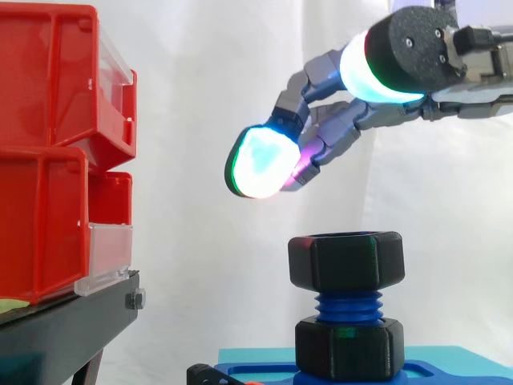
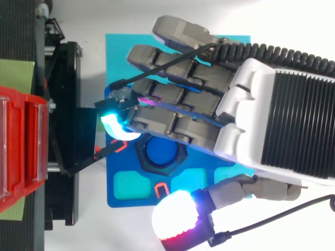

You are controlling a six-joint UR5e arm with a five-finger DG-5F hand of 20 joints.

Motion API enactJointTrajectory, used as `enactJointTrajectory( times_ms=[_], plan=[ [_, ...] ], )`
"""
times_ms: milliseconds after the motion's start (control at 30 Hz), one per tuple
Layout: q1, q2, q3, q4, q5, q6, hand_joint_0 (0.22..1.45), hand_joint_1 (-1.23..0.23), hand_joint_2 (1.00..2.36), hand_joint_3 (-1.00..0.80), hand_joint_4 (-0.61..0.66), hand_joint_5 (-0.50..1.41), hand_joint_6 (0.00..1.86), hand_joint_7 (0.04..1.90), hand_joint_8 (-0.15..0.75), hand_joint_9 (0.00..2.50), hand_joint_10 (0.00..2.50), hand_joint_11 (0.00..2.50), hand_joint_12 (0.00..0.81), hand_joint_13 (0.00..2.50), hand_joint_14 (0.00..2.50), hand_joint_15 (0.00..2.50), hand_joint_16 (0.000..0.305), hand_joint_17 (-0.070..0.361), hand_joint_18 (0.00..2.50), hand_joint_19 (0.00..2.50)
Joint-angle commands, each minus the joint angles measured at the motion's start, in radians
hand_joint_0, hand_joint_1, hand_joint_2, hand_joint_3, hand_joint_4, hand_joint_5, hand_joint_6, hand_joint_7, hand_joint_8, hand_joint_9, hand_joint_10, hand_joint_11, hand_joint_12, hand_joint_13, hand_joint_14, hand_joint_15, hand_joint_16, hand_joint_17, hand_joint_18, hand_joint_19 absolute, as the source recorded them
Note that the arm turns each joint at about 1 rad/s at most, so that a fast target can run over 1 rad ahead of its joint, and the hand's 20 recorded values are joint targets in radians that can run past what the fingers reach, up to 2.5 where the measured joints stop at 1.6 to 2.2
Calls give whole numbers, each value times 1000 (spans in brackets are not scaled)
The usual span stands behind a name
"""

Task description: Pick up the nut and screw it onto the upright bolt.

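Nut (image 1: 345,261) sits atop the blue bolt (image 1: 348,307); hand (image 2: 183,104) hovers above, fingers loose, holding nothing.

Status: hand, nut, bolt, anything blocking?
Hand open, above the nut, not touching. Nut sits atop upright bolt, threads bare below it. Nothing between hand and nut.

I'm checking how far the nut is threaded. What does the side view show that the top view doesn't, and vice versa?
Side view: the upright blue bolt with thread bare below the black hexagonal nut, and a gap between nut and hand above. Top view: the bolt's blue end centred in the nut's hole, and pockets in the blue tray. Both: the open hand over the nut, red plastic bins at left.
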Motion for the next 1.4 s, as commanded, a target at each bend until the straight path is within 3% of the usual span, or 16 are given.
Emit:
enactJointTrajectory(
  times_ms=[0,467,967,1367],
  plan=[
    [0,0,0,-29,-4,7,457,-192,1000,-500,187,-80,502,689,183,387,0,0,307,255,0,0,34,76,0,0],
    [-10,0,0,-83,-3,5,457,-192,1000,-500,221,-79,502,757,206,419,0,0,312,275,0,0,34,77,0,0],
    [-12,0,0,-93,-4,4,477,-203,1000,-500,265,-34,504,1064,237,569,0,0,300,418,0,0,30,68,3,0],
    [-17,0,0,-75,-4,2,495,-237,1000,-500,201,30,502,1316,255,854,0,0,254,659,0,0,23,52,312,0]
  ],
)
